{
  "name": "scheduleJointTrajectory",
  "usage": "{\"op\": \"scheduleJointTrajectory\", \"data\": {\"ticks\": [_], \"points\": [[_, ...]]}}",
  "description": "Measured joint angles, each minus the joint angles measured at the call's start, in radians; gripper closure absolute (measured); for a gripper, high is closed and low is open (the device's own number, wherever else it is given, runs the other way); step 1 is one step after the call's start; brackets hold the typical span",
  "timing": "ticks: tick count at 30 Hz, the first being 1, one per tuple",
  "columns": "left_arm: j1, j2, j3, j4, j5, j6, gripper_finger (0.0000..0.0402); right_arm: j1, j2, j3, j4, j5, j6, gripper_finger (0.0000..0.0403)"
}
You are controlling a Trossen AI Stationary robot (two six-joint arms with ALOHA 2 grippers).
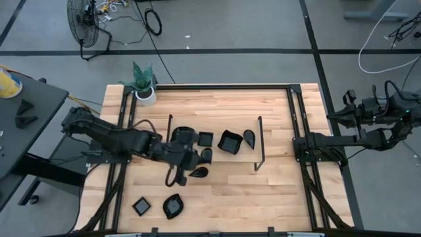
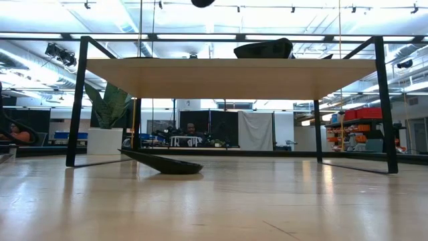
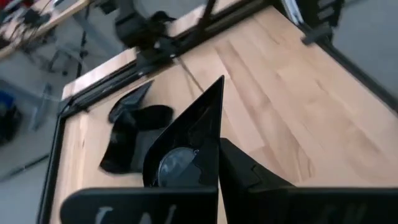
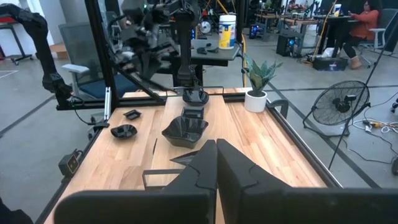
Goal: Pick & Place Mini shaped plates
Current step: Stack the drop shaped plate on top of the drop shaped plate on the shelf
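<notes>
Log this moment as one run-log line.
left pincer: shut on teardrop plate, mid-table | right pincer: shut, empty, parked off table's right edge | two plates near front-left | larger dish center

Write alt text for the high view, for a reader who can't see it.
Top-down: the left gripper, shut, reaches over mid-table among black mini plates; two more plates lie near the front edge. The right arm waits off the table's right side; a potted plant stands at the back-left corner.
</notes>
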Motion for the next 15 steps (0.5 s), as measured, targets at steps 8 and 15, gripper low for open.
{"op": "scheduleJointTrajectory", "data": {"ticks": [8,15], "points": [[0.0,0.101,0.0,0.039,0.048,0.255,0.0401,0.0,0.0,0.0,0.0,0.0,0.0,0.0396],[0.01,0.117,0.0,0.002,0.03,0.329,0.04,0.0,0.0,0.0,0.0,0.0,0.0,0.0396]]}}
